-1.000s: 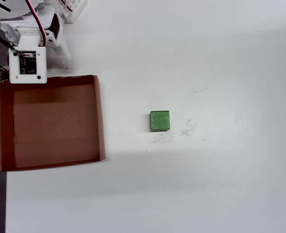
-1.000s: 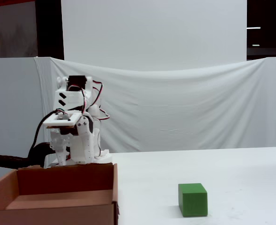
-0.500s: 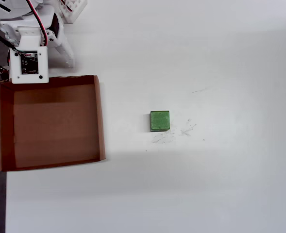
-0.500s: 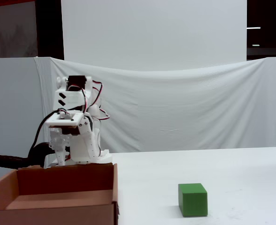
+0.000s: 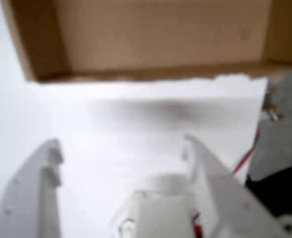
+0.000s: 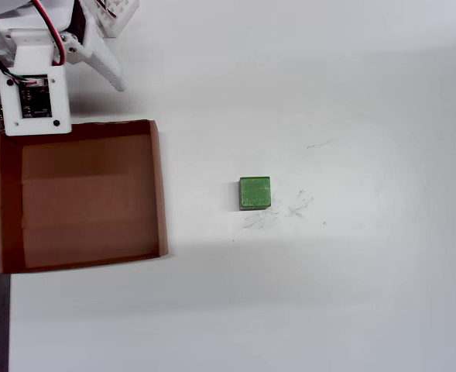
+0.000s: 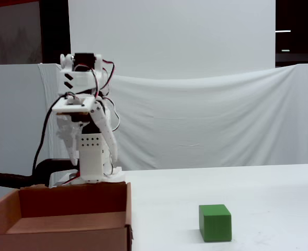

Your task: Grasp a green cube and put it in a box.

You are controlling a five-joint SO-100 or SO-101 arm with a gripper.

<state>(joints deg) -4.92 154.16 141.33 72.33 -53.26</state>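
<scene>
Overhead view shows the green cube (image 6: 255, 193) alone on the white bench (image 6: 351, 93), well apart from the empty cardboard box (image 6: 159, 186). Raised behind the box's far wall, the gripper (image 5: 121, 148) gapes wide, holding nothing, seemingly ready to reach.

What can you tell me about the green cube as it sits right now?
The green cube is a small, bright green block with matte, flat faces and crisp edges. It rests flat and upright on the white table, alone, touching nothing else. In the overhead view it lies well to the right of the box, beside some faint scuff marks on the tabletop. In the fixed view it casts a small shadow at its base. The end effector is far from it, up behind the box.
</scene>
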